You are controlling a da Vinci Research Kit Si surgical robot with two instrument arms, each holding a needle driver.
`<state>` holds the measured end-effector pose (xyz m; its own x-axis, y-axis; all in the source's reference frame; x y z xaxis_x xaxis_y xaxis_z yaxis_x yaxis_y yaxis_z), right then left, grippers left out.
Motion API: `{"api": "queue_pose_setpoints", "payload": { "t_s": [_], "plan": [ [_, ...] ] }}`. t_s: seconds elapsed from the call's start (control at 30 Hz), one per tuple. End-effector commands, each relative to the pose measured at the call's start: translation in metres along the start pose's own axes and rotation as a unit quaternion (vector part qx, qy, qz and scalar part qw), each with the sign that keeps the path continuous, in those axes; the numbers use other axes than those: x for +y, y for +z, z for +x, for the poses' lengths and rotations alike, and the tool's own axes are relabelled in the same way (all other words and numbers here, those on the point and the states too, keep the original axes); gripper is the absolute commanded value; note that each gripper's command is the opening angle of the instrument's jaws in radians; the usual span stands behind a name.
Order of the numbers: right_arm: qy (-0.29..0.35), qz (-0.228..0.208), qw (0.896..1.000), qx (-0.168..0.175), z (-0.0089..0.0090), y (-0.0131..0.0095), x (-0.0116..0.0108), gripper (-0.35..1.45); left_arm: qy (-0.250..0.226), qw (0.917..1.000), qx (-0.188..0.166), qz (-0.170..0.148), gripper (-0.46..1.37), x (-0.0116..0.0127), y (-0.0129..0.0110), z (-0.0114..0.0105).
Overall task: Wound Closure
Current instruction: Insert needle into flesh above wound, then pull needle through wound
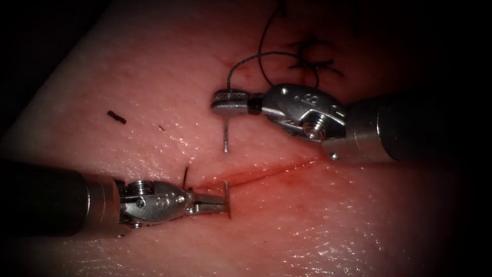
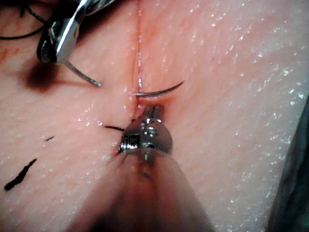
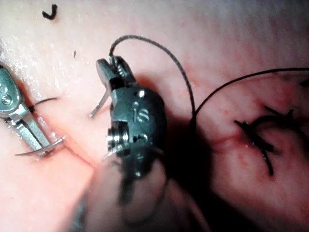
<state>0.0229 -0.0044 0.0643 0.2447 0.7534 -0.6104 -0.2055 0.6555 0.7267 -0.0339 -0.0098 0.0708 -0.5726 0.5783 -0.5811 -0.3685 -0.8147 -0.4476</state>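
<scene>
The right claw (image 1: 230,100) reaches in from the right, squeezed on the needle (image 1: 225,134) at its thread (image 1: 264,56) end above the cut (image 1: 256,174), while the left claw (image 1: 218,204) lies flat, beside the needle's tip that pokes out of the tissue (image 1: 154,92).

right tool (image 3: 110,72): clamped on needle (image 3: 99,105) near thread (image 3: 159,50) end | left tool (image 3: 41,145): beside needle tip

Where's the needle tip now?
Endoscope view: the needle tip protrudes at the cut's left end, beside the left tool; the right tool holds the needle's tail.
</scene>
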Motion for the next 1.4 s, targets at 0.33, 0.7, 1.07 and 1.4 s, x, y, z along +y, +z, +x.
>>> {"api": "queue_pose_setpoints", "payload": {
  "t_s": [0.33,0.7,1.07,1.4],
  "plan": [
    [0.151,0.016,0.984,-0.098,-0.0042,0.0002,-0.0041,-0.35,-0.001,1.0,0.001,-0.007,-0.3,-0.0003,-0.0003,0.0002],
    [0.156,0.035,0.983,-0.087,-0.0067,0.0002,-0.0051,-0.35,0.007,0.9999,0.0,-0.007,-0.34,-0.0002,-0.0004,0.0003],
    [0.013,-0.029,0.998,-0.06,-0.0062,-0.004,0.0013,1.32,0.085,0.9963,0.005,-0.011,-0.21,0.001,-0.0023,0.0022],
    [-0.016,-0.049,0.997,-0.06,-0.0075,-0.0069,0.0027,1.37,0.144,0.9885,0.041,-0.018,0.38,0.0024,-0.0029,0.0051]
  ]
}}
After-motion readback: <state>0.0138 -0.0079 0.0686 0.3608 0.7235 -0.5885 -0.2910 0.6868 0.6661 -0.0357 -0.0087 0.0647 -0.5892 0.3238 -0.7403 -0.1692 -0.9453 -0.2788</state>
